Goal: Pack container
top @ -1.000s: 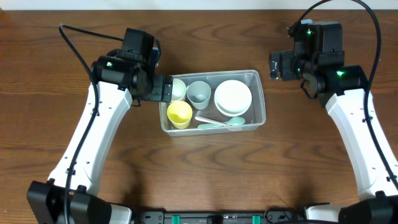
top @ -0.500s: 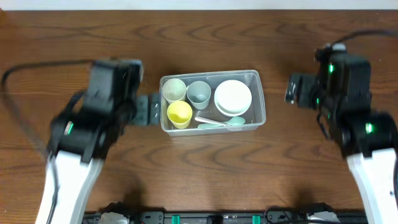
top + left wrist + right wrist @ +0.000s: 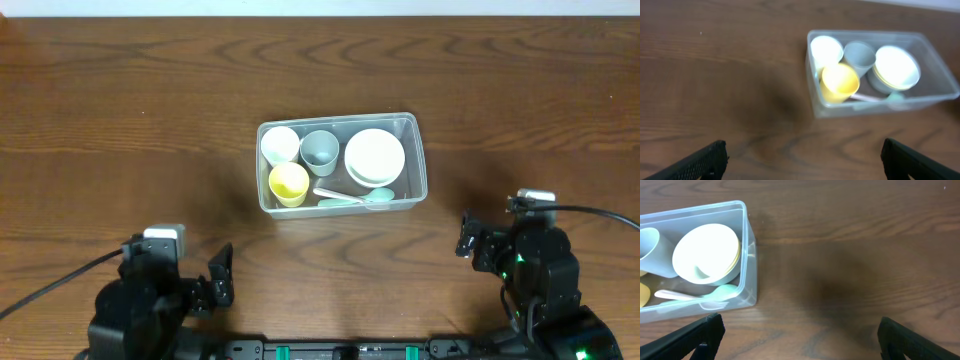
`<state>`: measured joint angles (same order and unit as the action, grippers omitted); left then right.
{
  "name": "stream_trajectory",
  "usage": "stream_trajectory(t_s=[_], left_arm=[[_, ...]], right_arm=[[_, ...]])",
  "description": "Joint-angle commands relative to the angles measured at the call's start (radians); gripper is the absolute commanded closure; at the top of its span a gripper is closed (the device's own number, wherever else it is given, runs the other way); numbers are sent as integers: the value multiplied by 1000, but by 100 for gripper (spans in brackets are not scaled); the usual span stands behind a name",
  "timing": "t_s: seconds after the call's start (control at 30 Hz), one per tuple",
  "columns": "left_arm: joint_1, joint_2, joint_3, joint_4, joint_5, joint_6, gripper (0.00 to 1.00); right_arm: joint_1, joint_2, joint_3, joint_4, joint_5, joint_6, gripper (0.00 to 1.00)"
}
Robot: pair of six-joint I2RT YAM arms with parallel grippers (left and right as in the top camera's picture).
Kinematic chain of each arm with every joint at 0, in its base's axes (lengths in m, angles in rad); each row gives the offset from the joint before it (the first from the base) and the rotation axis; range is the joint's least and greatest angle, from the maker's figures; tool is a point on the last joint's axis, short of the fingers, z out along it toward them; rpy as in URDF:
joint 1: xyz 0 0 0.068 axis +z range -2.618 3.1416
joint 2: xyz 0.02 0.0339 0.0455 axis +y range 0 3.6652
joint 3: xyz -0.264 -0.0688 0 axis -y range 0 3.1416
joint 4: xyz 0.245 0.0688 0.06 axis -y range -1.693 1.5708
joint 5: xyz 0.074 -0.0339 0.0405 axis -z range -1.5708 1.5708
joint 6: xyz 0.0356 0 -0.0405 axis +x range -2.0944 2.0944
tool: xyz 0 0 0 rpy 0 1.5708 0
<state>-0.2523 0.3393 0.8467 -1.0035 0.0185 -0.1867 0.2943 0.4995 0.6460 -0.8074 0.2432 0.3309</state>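
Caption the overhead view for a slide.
Clear container holding cups, bowls and spoons; left gripper and right gripper open, low in frame.

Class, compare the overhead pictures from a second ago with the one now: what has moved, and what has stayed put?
Both arms drew back to the near edge of the table: the left gripper from the left end of the container, the right gripper from beyond its right end. Both are open and hold nothing. The container, cups, bowls and spoon stayed put.
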Motion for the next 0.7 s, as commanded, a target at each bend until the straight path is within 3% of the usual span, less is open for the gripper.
stream_trajectory(t_s=[0.0, 0.67], left_arm=[[-2, -29, -15, 40, -11, -85, 2], [-2, -28, -15, 10, -11, -85, 2]], right_arm=[[10, -17, -20, 9, -16, 58, 1], [10, -13, -20, -6, -31, 58, 1]])
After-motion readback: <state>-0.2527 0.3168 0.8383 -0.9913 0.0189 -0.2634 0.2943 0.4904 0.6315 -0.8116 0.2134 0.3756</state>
